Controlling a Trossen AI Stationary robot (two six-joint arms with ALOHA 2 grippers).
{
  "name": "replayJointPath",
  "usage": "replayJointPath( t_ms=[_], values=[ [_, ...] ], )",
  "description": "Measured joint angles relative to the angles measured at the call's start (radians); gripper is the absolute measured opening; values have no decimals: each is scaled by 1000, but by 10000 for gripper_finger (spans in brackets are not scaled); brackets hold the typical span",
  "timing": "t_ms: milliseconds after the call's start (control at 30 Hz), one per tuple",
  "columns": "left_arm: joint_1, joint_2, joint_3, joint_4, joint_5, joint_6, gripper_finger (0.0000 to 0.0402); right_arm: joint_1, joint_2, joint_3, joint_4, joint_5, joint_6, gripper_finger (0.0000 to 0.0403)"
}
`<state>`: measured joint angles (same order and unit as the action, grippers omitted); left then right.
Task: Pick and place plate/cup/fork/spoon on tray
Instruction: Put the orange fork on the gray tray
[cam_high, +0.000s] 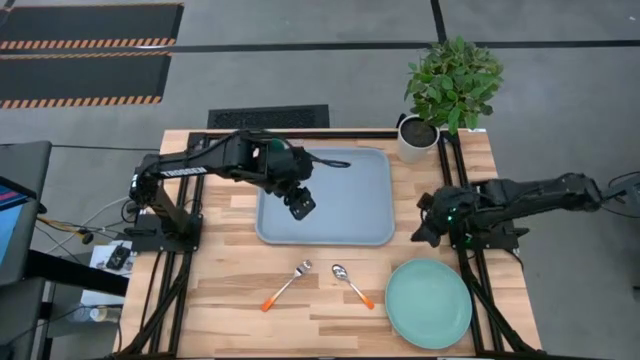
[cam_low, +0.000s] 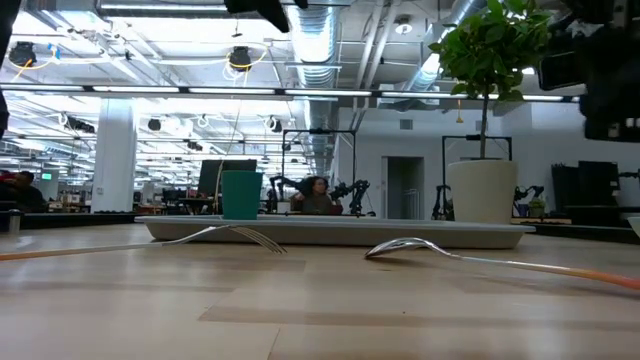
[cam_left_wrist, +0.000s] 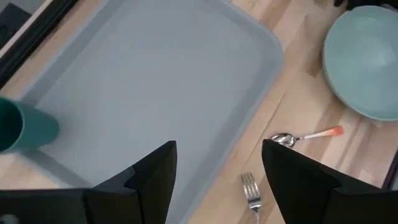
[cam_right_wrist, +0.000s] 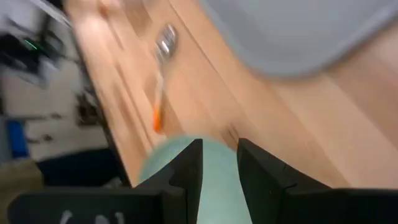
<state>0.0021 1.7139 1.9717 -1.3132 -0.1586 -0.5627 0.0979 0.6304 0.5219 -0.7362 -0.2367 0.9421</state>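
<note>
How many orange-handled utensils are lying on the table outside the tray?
2: the fork and the spoon, side by side on the wood in front of the tray, left of the plate. None seem hidden.

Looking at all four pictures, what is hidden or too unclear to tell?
- Cup: in the high view the left arm covers it.
- Plate: low view shows only a sliver at the edge.
- Right pincer: wrist view is blurred; still, the pincer is not touching the plate.
- Fork tines: too small overhead.
</note>
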Motion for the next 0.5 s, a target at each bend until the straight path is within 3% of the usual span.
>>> replayJointPath(
  t_ms=[200,500],
  values=[
    [-56,-3,0,-34,-51,-64,222,104,132,4,-89,10,1,122],
    [-130,-3,0,-61,-119,-112,222,206,296,5,-98,113,-8,122]
  ],
)
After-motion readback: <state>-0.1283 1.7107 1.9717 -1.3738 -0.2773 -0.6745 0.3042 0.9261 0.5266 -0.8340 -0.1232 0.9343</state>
